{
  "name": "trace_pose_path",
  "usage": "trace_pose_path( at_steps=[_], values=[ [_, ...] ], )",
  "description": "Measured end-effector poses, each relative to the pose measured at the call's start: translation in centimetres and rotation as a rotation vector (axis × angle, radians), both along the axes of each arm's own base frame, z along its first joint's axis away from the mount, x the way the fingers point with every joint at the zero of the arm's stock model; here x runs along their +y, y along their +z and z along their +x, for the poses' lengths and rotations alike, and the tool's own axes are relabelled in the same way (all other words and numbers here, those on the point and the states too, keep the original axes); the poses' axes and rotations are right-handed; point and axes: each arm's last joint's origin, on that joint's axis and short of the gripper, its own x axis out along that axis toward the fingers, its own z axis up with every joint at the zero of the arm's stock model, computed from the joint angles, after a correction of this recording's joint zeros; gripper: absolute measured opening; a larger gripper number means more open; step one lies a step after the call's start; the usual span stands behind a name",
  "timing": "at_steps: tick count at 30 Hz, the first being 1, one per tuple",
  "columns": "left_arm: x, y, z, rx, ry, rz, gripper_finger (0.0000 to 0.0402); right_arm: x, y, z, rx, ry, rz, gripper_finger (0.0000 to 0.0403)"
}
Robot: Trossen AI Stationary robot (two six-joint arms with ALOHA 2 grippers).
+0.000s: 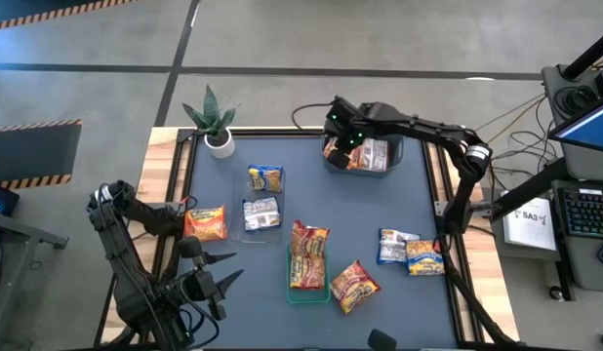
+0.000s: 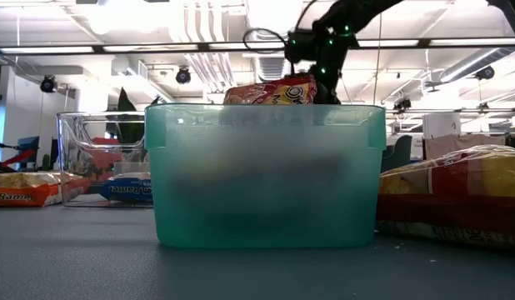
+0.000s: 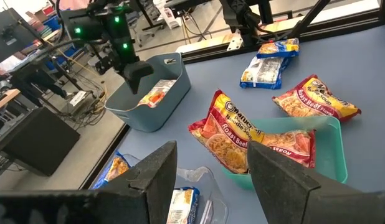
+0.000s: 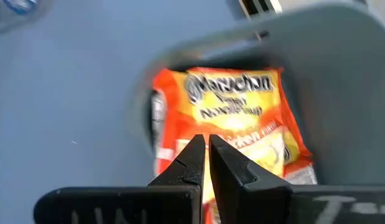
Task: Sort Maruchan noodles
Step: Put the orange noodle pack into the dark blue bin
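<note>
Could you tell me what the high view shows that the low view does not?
Only the high view shows the grey-blue bin under the shut right gripper and the waiting left gripper. Only the low view shows the room's ceiling lights. Both show the green tray holding a red noodle packet.

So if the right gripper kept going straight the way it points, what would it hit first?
Most likely the orange noodle packet lying in the grey-blue bin. The right gripper, jaws shut, aims straight at it from just above, though the remaining gap is hard to judge.
</note>
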Motion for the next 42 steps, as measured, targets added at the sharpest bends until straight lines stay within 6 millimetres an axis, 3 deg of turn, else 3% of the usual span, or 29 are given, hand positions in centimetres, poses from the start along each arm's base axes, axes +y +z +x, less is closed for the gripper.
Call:
trace_pose_path(
  at_steps=[12, 23, 38, 42],
  values=[
    [0.0, 0.0, 0.2, -0.031, 0.012, -0.019, 0.0178, 1.9, 3.5, -1.1, -0.135, -0.016, -0.048, 0.0012],
    [0.0, 0.1, 0.4, -0.048, 0.016, -0.023, 0.0178, 2.6, -3.2, -2.5, -0.063, -0.056, 0.012, 0.0012],
    [0.1, 0.1, 0.7, -0.07, 0.029, -0.028, 0.0178, 2.7, -6.3, -3.1, -0.082, -0.096, 0.012, 0.0012],
    [0.1, 0.1, 0.7, -0.07, 0.03, -0.028, 0.0178, 2.6, -6.7, -3.5, -0.021, -0.141, -0.061, 0.0012]
  ],
)
